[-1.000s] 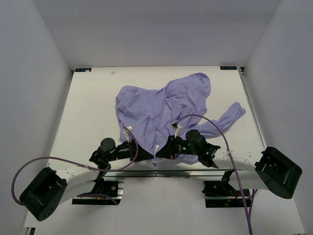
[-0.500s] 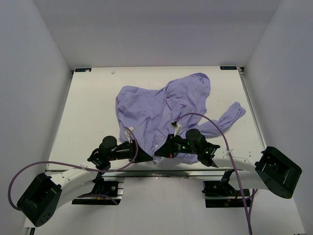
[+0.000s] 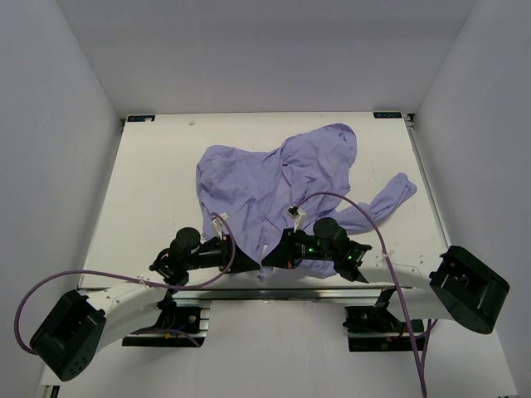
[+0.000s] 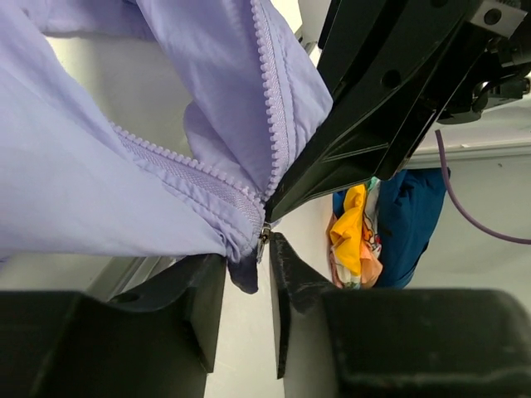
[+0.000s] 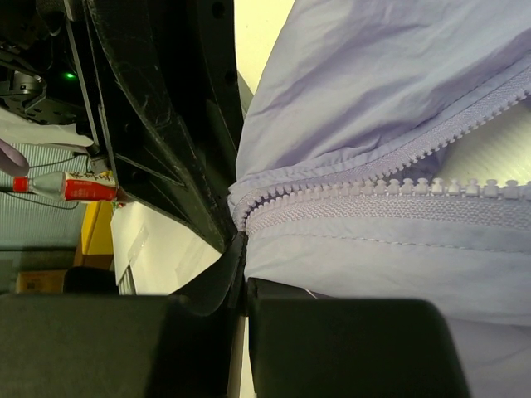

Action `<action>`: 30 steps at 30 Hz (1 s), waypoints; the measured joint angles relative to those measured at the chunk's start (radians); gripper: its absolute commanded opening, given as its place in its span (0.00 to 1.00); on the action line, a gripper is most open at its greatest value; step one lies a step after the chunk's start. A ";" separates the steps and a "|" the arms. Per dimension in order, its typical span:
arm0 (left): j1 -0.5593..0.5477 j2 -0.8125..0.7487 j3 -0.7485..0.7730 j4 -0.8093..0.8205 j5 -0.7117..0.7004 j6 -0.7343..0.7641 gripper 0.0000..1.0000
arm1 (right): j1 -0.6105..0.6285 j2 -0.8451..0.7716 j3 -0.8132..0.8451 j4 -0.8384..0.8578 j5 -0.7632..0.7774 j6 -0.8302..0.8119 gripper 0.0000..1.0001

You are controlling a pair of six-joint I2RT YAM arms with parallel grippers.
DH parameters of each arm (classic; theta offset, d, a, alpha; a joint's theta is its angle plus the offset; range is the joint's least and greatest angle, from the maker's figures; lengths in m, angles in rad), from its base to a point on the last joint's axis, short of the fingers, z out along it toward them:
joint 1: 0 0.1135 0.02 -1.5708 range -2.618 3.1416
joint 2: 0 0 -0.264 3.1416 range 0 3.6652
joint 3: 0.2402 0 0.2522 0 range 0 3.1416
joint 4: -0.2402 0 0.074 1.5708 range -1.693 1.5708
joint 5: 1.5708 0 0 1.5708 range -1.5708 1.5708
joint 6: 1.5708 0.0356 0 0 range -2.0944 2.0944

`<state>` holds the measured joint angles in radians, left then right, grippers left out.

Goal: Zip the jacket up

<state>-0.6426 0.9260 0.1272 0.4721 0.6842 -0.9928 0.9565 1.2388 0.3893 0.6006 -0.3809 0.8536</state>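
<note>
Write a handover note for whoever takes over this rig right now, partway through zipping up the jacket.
Left end effector: partly closed on the jacket at the bottom end of the zipper.
Right end effector: shut on the hem right beside it.
Jacket: rumpled on the table, hem at the near edge.
Done: the two zipper rows meet at the bottom.
To do: above that they spread apart, so nearly the whole zipper is open.

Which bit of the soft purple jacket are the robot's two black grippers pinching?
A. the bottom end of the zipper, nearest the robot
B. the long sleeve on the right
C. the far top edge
A: the left gripper and right gripper meet at the near hem of the lavender-purple fabric jacket, where the zipper teeth run down to their fingers.
</note>
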 measured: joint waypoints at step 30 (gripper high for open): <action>0.000 -0.058 0.014 -0.107 -0.014 0.019 0.00 | -0.001 -0.026 0.008 -0.029 0.018 -0.026 0.00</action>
<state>-0.6426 0.8680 0.1413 0.3653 0.6697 -0.9737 0.9554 1.2129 0.3973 0.5716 -0.3626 0.8280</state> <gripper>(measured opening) 0.039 0.013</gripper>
